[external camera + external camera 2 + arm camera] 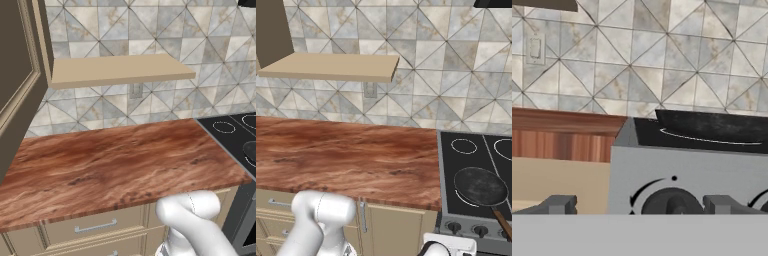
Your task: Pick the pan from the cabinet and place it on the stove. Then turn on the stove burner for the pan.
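Gripper (639,205) first: jaws spread wide, nothing between them, its 2 dark tips low in the hand view, level with the stove's grey front panel. Between those tips sits a round dark knob (670,202), straight ahead of the hand, with a curved dial mark and a small dot above it. Whether the tips touch the panel, I cannot tell.

Now biggest to smallest. Tiled wall (421,65) runs across the back, grey and cream triangles. Below it, the wood-grain counter (346,160) stretches wide and bare. Cabinet (20,80) up at the left, its dark brown door swung open toward the camera, and its flat base (331,66) juts out from the wall. No pan inside that I can see from here.

Stove (471,165) sits right of the counter, glossy black with thin white rings. Pan (480,186) rests on the front-left ring, upright and with nothing in it, handle pointing toward the front right corner. From the hand view the pan (712,125) sits just above and behind the panel.

Drawers (95,227) under the counter, horizontal silver handles. A light switch (370,89) sits under the cabinet. No readable writing anywhere.
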